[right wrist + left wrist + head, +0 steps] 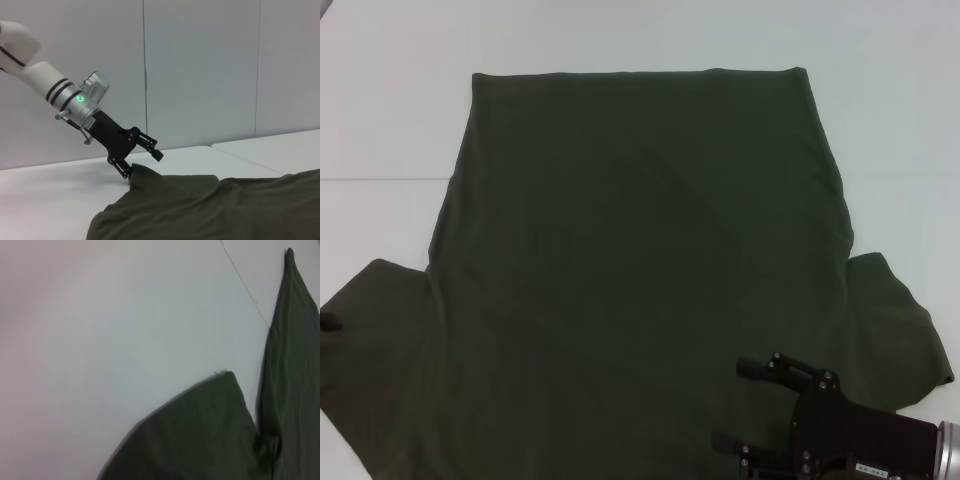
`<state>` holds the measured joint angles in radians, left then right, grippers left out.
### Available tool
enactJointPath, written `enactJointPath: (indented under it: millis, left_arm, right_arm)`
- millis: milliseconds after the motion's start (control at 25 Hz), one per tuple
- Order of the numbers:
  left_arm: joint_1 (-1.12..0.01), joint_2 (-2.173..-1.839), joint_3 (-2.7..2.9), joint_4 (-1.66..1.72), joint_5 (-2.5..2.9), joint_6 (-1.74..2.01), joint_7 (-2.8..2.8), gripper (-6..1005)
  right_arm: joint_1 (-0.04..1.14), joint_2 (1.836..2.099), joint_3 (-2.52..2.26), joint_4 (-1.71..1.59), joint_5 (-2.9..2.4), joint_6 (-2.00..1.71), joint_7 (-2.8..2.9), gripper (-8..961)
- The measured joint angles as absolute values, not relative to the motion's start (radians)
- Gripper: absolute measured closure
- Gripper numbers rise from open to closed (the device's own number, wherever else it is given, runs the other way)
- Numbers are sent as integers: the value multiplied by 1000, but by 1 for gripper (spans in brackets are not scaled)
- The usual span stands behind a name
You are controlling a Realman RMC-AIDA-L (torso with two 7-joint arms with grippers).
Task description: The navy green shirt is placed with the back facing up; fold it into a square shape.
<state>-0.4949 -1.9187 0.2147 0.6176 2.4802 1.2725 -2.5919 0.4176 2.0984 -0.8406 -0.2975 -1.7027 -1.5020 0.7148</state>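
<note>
right gripper [745,405] low over shirt [640,270], spread apart. left gripper [142,162] seen open at left sleeve [137,175], low. shirt otherwise flat; no fold completed yet.

The navy green shirt [640,270] runs off the head view's lower edge, collar unseen.

My head camera looked steeply down on the navy green shirt [640,280]. My left wrist camera hovered close above its sleeve [200,435]. My right wrist camera gazed low across, sharing that sleeve [145,185] toward nine o'clock.
</note>
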Motion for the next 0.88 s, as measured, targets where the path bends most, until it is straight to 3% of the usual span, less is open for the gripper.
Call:
enactJointPath:
  millis: [200, 560, 880]
  left_arm:
    - [-498, -1923, 207, 617, 2458, 1267, -2570, 113]
    - [-487, -1940, 207, 604, 2416, 1221, -2510, 226]
    - [-486, -1937, 208, 606, 2413, 1223, -2502, 597]
  right_arm:
    - [416, 2098, -840, -298, -1703, -1502, 715, 56]
    - [414, 2098, -830, -300, -1703, -1508, 715, 56]
    - [420, 2100, -830, -301, -1703, -1507, 715, 57]
